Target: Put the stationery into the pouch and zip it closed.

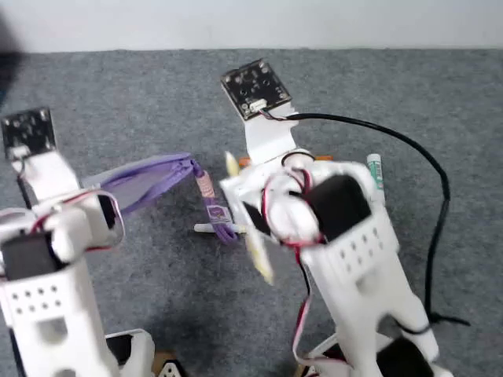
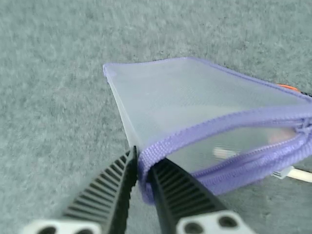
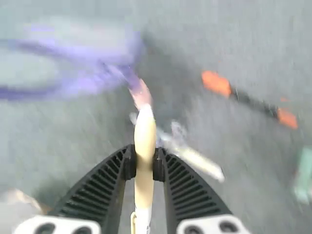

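1. The left hand point(image 2: 142, 165) is pressed together on the purple zip edge at one corner of the pouch, its black ribbed fingers point(image 2: 109, 183) pinching the fabric between them.
2. The flat, translucent purple mesh pouch point(image 1: 149, 179) point(image 2: 195, 109) point(image 3: 63, 73) stretches from the left hand toward the middle of the grey carpet-like surface point(image 1: 377, 86). Its zip side looks parted in the left wrist view. A small white thing and something pinkish show through the mesh.
3. A slim white pen point(image 1: 209, 228) point(image 2: 294, 173) point(image 3: 195, 157) lies on the surface just beside the pouch's zip end, between the two arms.
4. The right hand point(image 3: 145, 162) is closed on a cream pen point(image 3: 145, 136) point(image 1: 260, 259), gripping it across the barrel. The pen points out toward the end of the pouch. A pink blur sits at its far tip, and I cannot tell whether it touches the pouch.
5. A black pen with orange ends point(image 3: 248, 97) lies on the surface beyond the right hand, apart from the pouch.
6. A white tube with a green label point(image 1: 376, 171) point(image 3: 304, 178) lies farther right, beside the right arm.
7. A black cable point(image 1: 436, 220) curves over the surface along the right side.
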You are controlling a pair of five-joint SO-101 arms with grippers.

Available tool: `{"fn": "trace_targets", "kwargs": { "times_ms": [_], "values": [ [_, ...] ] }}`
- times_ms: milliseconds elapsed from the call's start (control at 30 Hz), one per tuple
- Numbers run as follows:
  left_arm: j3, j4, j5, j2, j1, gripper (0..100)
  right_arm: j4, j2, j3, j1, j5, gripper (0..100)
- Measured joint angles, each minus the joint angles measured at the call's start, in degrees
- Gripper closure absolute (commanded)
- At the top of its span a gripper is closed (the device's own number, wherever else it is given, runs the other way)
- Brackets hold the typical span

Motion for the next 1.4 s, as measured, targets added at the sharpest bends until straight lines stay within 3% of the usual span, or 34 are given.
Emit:
{"fn": "trace_targets", "kwargs": {
  "times_ms": [300, 767, 1033, 1400],
  "values": [
    [-7.5, 1.3, 1.5, 8.4, 0.0, 98, -27.9, -2.8, 0.3, -5.2, -7.5, 99.1],
    [-7.5, 1.3, 1.5, 9.1, 0.0, 98, -61.6, 2.2, 14.4, -6.2, -7.8, 99.1],
    [-7.5, 1.3, 2.2, 9.1, 0.0, 98, -74.1, 2.3, 28.4, -9.6, -4.8, 99.1],
    [-7.5, 1.3, 2.4, 9.1, 0.0, 98, -75.8, -7.9, 45.5, -14.3, -4.0, 99.0]
  ]
}}
